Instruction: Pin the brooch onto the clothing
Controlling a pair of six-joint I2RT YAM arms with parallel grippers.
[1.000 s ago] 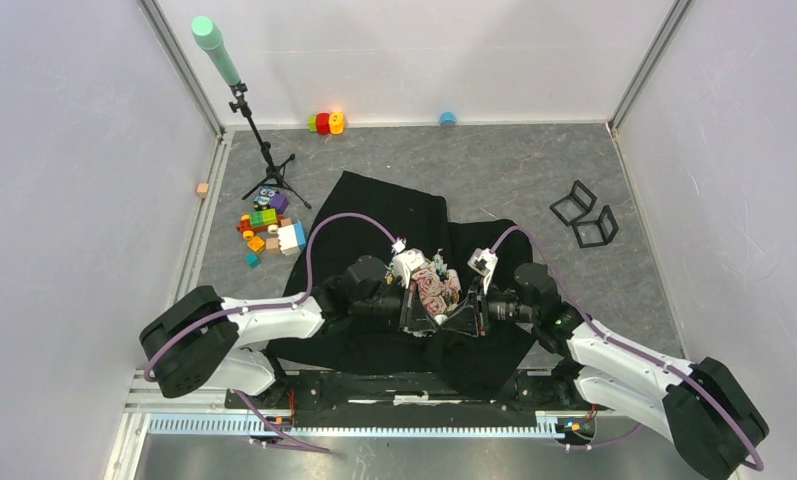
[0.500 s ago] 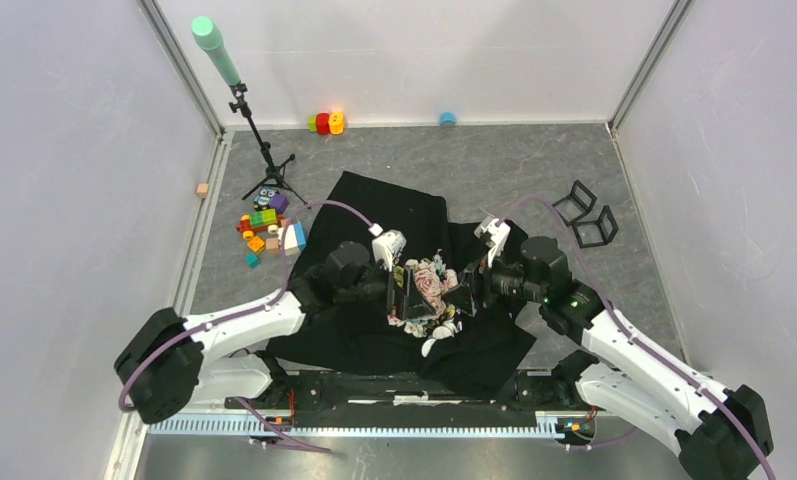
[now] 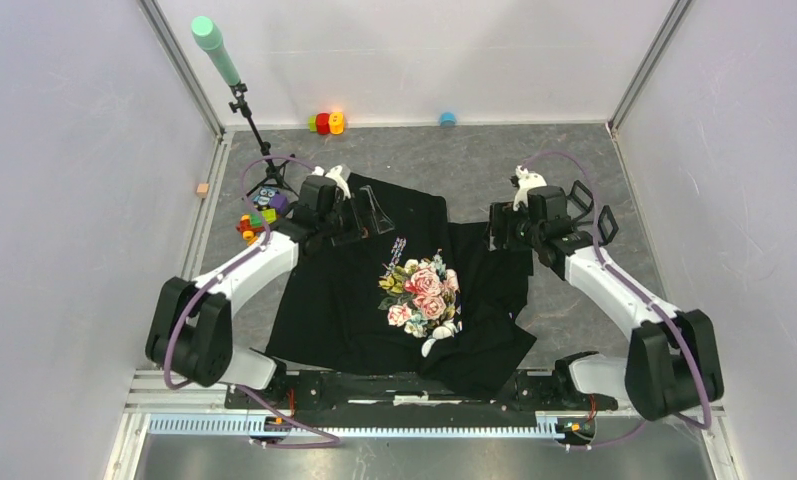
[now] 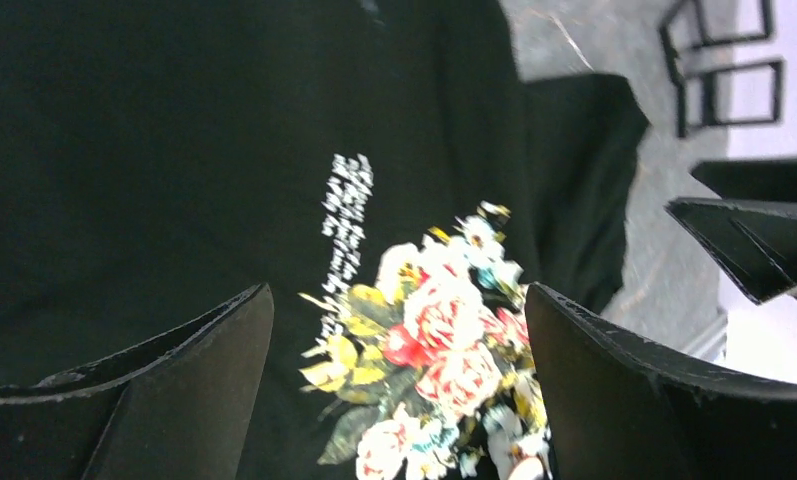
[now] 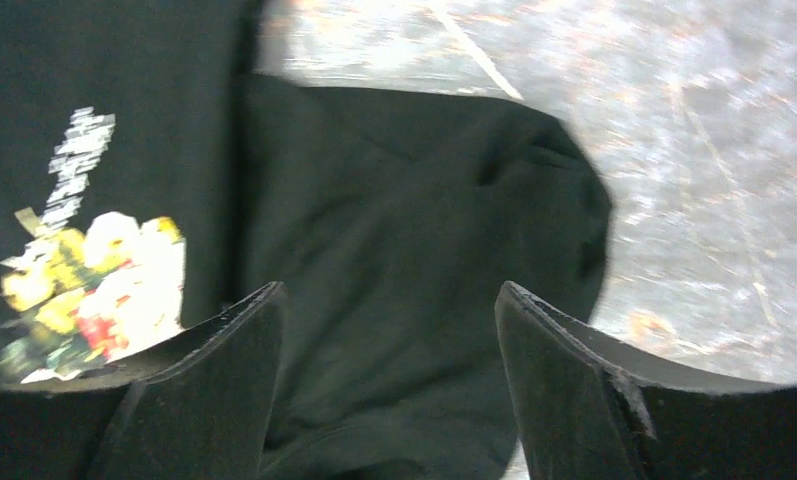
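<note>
The clothing [image 3: 354,290], a black T-shirt, lies spread on the grey table with its rose print [image 3: 422,295] and white lettering facing up. I cannot pick out the brooch among the print. My left gripper [image 3: 372,212] hovers open over the shirt's far left part, nothing between its fingers. The left wrist view looks down past the open left gripper [image 4: 396,290] onto the rose print [image 4: 444,320]. My right gripper [image 3: 496,226] is open over the shirt's far right edge. Below the open right gripper [image 5: 389,288] lies a black sleeve [image 5: 424,230].
Coloured toy blocks [image 3: 259,215] lie left of the shirt beside a tripod [image 3: 264,165] carrying a green-tipped pole [image 3: 214,40]. Two black wire frames [image 3: 586,212] stand at the right. Red-yellow toys [image 3: 326,122] and a blue piece [image 3: 447,118] sit by the far wall.
Both arms have pulled away from the print at the shirt's middle to its far side. Both grippers have opened. The bunched print now lies flat and uncovered.
</note>
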